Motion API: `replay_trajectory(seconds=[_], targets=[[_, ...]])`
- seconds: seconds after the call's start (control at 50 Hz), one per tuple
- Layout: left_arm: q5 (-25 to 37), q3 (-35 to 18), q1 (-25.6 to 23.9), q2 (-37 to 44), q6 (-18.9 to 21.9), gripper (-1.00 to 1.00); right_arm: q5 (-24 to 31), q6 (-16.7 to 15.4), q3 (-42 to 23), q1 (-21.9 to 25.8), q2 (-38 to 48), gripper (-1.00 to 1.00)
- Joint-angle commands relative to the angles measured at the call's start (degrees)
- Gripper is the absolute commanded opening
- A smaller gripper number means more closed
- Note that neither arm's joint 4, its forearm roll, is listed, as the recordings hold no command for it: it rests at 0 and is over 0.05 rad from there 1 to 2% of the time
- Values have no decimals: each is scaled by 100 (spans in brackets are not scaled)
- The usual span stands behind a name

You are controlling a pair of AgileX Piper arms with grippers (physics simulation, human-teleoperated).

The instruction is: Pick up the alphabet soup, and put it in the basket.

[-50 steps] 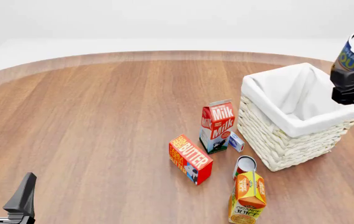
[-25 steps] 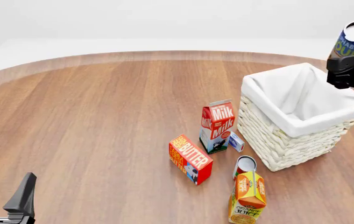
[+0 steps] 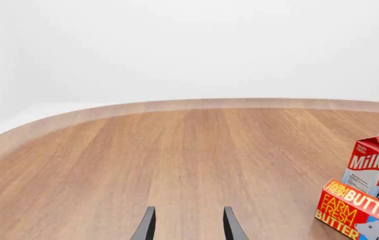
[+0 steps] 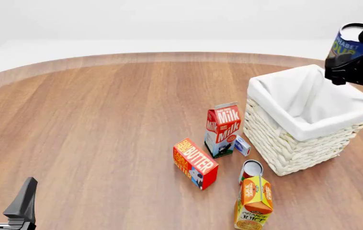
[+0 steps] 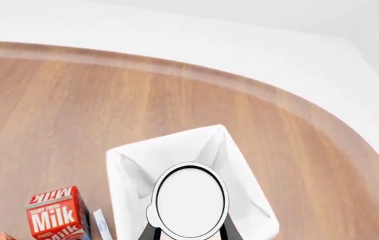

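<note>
The right gripper (image 4: 354,57) grasps the soup (image 4: 349,44) between its fingers and holds it in the air above the far right corner of the basket (image 4: 284,143), the can's pale end facing the wrist camera. The left gripper (image 4: 5,199) sits at the near left with its fingers spread and empty, well apart from the milk (image 4: 222,128) and butter (image 4: 195,163) left of the basket.

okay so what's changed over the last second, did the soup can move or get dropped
The right gripper, still shut on the alphabet soup, has carried it leftward and a little higher in the front view, toward the basket; not dropped. The left gripper, milk carton and butter box stayed put.
</note>
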Motion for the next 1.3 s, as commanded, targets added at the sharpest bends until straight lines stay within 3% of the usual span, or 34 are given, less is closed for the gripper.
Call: replay_trajectory(seconds=[0.02, 0.9, 1.3], targets=[[0, 0, 0, 0, 0, 100, 27, 87, -293, -40, 305, -100], [0, 0, 0, 0, 0, 100, 167, 40, -886, -111, 1580, -100], [0, 0, 0, 0, 0, 100, 79, -10, -713, -143, 1812, -100]])
